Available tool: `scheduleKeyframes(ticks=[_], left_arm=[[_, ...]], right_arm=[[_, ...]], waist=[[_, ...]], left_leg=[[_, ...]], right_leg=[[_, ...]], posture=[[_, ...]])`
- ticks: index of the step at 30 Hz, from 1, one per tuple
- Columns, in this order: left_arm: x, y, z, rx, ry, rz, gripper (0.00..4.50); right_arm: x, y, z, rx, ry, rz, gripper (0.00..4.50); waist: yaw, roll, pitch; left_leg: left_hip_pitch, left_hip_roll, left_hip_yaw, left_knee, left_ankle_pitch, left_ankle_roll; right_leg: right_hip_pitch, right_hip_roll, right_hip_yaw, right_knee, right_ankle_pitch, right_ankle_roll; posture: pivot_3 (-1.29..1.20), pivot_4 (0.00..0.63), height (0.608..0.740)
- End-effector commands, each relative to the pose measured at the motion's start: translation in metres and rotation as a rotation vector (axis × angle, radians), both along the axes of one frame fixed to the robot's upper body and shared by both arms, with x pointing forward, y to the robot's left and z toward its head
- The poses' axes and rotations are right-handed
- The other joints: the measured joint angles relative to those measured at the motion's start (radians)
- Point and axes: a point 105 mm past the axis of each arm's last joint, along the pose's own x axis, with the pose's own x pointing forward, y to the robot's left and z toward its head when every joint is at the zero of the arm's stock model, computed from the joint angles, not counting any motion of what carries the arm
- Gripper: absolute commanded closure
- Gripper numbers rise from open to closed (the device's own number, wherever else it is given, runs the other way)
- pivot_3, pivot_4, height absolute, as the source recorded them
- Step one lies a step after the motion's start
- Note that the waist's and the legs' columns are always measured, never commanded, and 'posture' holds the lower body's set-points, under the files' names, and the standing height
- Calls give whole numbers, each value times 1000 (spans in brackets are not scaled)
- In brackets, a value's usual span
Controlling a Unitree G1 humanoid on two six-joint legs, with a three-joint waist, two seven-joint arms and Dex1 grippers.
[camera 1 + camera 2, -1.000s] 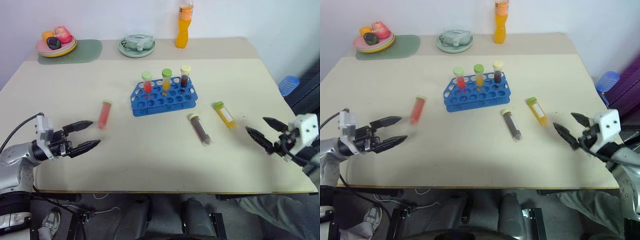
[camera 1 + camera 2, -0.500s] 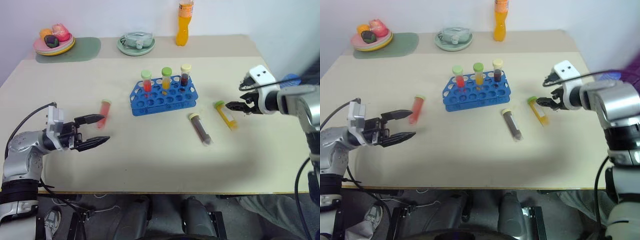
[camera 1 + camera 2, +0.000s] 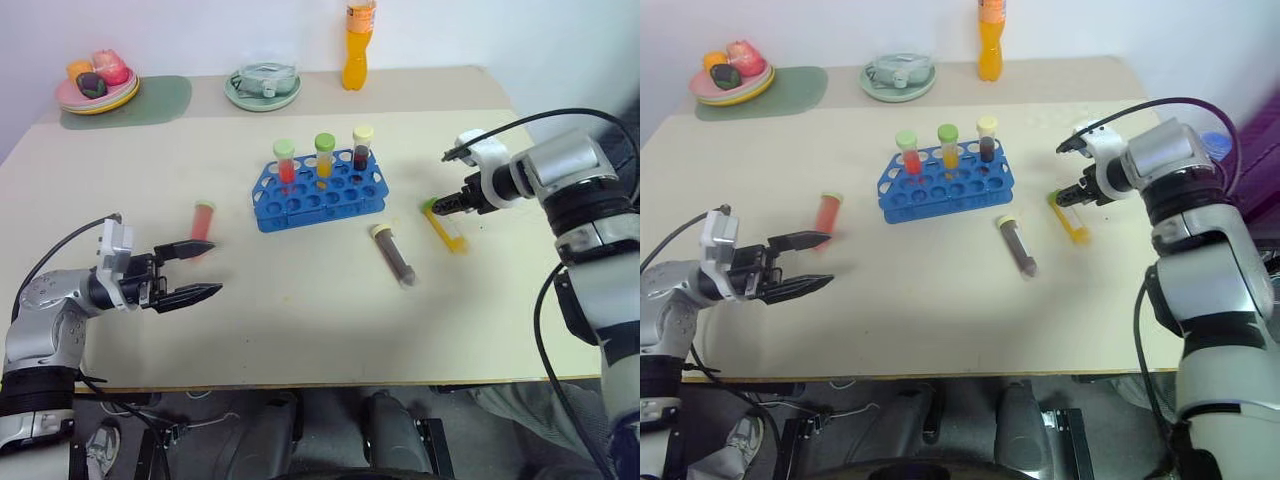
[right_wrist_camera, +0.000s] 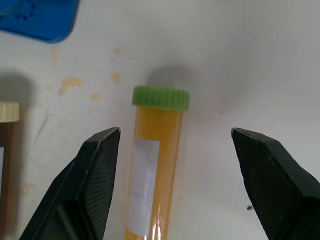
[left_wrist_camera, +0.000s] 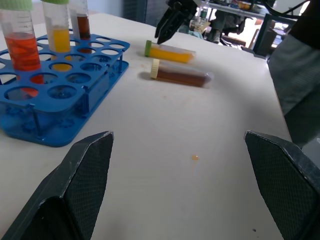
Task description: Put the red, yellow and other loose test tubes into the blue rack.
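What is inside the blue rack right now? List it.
The blue rack holds three upright tubes in its back row: a red tube, a yellow-orange tube and a dark tube. The other holes look empty. The tubes' lower ends are hidden inside the rack.

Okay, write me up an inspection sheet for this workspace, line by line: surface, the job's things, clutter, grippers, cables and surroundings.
Surface: beige table, small stains near the tubes.
Job's things: blue rack mid-table, three capped tubes upright in its back row. Red tube, brown tube and yellow tube lie loose on the table.
Clutter: orange bottle, green dish, plate of fruit on a green mat, all along the far edge.
Grippers: left gripper open, empty, near the red tube. Right gripper open over the yellow tube's cap end, not closed on it.
Cables: black cable on the left arm, another on the right arm.
Surroundings: pale wall behind the table.
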Motion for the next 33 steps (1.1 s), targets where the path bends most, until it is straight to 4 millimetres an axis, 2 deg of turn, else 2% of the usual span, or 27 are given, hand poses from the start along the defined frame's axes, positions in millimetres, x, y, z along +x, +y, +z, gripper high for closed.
scheduleKeyframes(ticks=[1,6,9,11,13,16,21,28,33], left_arm=[[-6,1,8,-13,-25,0,245],[-12,6,5,-14,-7,27,245],[-13,6,3,-19,1,31,245],[-12,5,1,-23,6,28,245],[-11,4,1,-27,8,22,245],[-8,3,2,-32,9,16,245],[-7,-1,-1,-42,22,-2,245],[-7,-3,-4,-50,35,-14,245],[-8,-2,-5,-55,45,-17,245]], right_arm=[[5,4,16,29,-29,-4,840],[-7,38,39,185,15,87,840],[-38,77,55,295,60,282,840],[-58,94,54,321,106,340,840],[-71,104,46,318,136,364,840],[-76,104,33,298,137,358,840],[-60,96,7,241,92,201,840],[-47,99,9,243,1,104,840],[-48,106,3,231,-10,101,840]], waist=[[-1,0,0],[-3,1,0],[0,1,0],[2,1,0],[3,0,0],[6,0,0],[4,0,0],[1,0,0],[1,0,0]], left_leg=[[0,0,0,0,0,0],[0,0,1,0,1,-1],[0,0,1,0,0,0],[-1,0,0,-1,-1,2],[-1,1,0,0,-2,2],[-1,0,0,1,-2,3],[-1,0,0,3,-2,3],[-1,0,1,2,-1,2],[-1,0,0,3,-1,2]], right_leg=[[-1,0,0,1,0,0],[-3,0,2,4,0,0],[-4,1,3,4,0,0],[-5,1,2,4,0,0],[-4,1,2,4,0,0],[-4,0,3,4,0,0],[-4,0,3,5,0,-1],[-4,0,3,6,0,-1],[-4,0,3,6,0,-1]], posture=[[0,150,740],[0,150,740],[0,150,740],[0,150,740],[0,150,740],[0,150,740],[0,150,740],[0,150,740],[0,150,740]])
